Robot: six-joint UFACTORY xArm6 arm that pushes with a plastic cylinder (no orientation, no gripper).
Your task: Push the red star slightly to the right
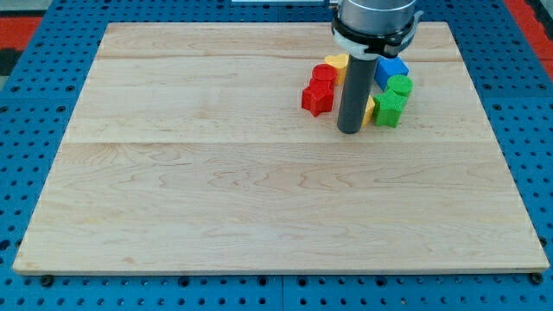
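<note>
The red star [316, 99] lies on the wooden board in the upper right part of the view. A second red block [324, 74], rounded, sits just above it. My tip [350, 130] rests on the board just right of and slightly below the red star, a small gap apart. The rod hides the middle of the cluster. A yellow heart [337, 62] lies above the red blocks. Right of the rod are a blue block [391, 69], a round green block [399, 85], a green star [387, 110] and a sliver of a yellow block [370, 107].
The wooden board [216, 190] lies on a blue perforated table [26, 130]. The board's right edge is about 100 px right of the cluster and its top edge is close above it.
</note>
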